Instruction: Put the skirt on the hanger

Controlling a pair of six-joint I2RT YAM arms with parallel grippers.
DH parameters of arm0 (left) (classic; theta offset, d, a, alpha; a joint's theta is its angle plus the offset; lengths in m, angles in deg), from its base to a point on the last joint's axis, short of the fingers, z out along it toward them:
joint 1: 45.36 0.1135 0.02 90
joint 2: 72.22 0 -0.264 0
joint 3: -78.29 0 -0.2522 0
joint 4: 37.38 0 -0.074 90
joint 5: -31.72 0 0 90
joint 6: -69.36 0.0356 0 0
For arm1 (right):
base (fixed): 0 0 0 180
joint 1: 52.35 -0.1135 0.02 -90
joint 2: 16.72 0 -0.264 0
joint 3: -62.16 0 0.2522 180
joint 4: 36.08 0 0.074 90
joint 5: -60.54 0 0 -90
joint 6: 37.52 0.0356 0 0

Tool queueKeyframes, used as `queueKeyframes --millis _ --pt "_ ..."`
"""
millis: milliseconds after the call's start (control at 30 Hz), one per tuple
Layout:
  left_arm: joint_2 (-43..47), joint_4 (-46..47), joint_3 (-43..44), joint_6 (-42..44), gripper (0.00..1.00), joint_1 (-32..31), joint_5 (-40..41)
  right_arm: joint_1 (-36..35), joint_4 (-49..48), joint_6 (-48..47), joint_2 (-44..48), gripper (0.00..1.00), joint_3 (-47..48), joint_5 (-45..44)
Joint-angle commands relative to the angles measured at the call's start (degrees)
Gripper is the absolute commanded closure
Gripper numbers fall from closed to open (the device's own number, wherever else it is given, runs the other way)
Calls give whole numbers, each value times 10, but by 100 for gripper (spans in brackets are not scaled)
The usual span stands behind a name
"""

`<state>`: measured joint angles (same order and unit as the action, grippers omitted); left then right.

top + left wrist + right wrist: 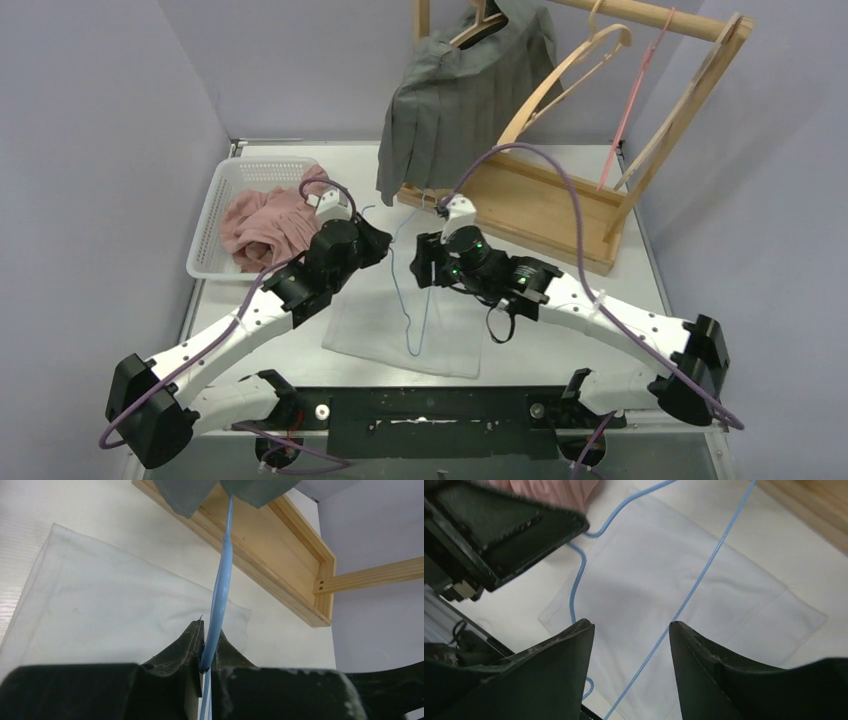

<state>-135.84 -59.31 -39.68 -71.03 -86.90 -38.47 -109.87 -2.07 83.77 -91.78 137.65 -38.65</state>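
White basket (210, 218) of pink cloth (265, 222) beside wooden rack (545, 208)

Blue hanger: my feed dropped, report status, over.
Left hand shut on blue hanger. Right hand open over white skirt, flat on table, not yet hung. Grey skirt on rack close behind hanger.

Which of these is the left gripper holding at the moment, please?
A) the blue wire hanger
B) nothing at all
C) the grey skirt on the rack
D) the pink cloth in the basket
A: in the left wrist view, the left gripper is shut on the blue wire hanger, which runs up from between its fingers. The right gripper is open above the white skirt.
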Motion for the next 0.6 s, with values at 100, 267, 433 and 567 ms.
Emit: queueKeyframes --millis 100,267,433,567 --pt "15 120 -56 -66 100 -7 -64 70 58 88 76 57 -28 -54" --pt "-39 196 -70 -99 100 -60 -60 110 138 164 68 80 -37 -68" --pt "-109 273 -65 -126 100 -120 -36 159 178 211 84 79 -70 -65" --pt "-176 327 -55 -147 100 -153 -20 186 204 222 109 75 -96 -78"
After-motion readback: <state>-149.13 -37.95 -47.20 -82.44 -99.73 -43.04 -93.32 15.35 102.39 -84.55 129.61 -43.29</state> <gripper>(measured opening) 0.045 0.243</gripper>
